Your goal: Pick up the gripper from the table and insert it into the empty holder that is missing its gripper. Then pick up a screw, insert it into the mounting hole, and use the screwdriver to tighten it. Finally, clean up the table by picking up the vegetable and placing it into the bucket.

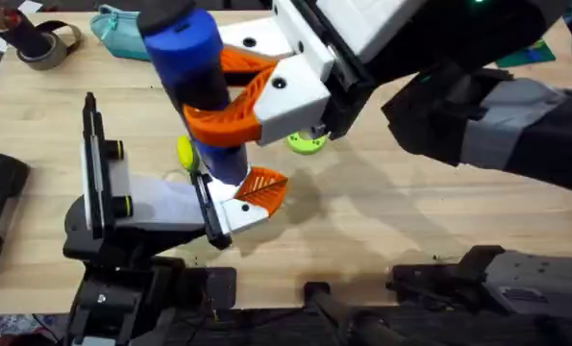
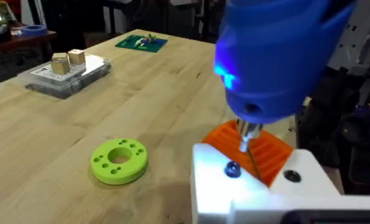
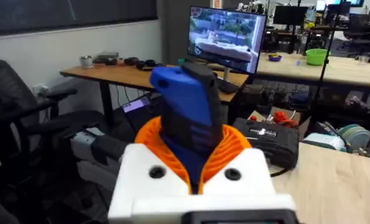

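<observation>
Right hand (image 1: 230, 94) grips the screwdriver (image 1: 191, 60) above open tabletop (image 1: 382, 211).

The screwdriver (image 1: 194, 67) stands upright in the right gripper (image 1: 242, 101), above the holder (image 1: 170, 207) on the left arm. A disc (image 1: 307, 143) lies right of it; a pouch (image 1: 122, 34) and tape (image 1: 45, 46) lie behind.

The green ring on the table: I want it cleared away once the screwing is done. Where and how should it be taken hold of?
The green ring lies flat on the bare wooden table, with a central hole and smaller holes around it. It is probably best taken from straight above, pinching across the rim, or one finger in the central hole and one outside. A sideways approach looks poor: it sits too low.
</observation>
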`<act>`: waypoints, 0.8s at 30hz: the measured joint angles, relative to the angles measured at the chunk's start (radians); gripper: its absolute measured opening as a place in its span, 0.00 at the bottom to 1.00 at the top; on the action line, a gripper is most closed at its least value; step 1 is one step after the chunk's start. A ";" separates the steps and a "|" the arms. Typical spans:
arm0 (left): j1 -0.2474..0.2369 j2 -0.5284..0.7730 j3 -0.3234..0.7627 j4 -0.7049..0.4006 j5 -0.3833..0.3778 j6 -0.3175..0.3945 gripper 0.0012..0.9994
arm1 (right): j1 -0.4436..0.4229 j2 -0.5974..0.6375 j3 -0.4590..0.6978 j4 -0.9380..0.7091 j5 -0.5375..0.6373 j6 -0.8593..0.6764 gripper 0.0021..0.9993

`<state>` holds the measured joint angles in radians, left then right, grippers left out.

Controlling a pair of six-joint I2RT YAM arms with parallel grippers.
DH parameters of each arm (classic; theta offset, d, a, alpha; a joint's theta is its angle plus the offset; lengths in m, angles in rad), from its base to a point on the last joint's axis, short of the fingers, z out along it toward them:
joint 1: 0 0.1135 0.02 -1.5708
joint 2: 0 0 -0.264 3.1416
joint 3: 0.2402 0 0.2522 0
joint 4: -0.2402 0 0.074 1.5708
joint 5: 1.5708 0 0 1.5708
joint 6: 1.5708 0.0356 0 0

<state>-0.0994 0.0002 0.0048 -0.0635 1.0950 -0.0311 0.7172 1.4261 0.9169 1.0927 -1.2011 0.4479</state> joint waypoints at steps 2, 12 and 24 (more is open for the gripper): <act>0.000 0.000 0.000 0.000 0.000 0.000 0.02 | 0.000 0.000 0.000 0.000 0.000 0.000 0.04; 0.000 0.000 0.000 0.000 0.000 0.000 0.02 | 0.000 0.000 -0.013 -0.001 0.000 -0.015 0.04; 0.000 0.000 0.000 0.000 0.000 0.000 0.02 | 0.000 0.000 -0.013 -0.001 0.000 -0.023 0.04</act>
<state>-0.0994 0.0002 0.0048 -0.0635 1.0950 -0.0311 0.7170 1.4264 0.9035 1.0916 -1.2011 0.4249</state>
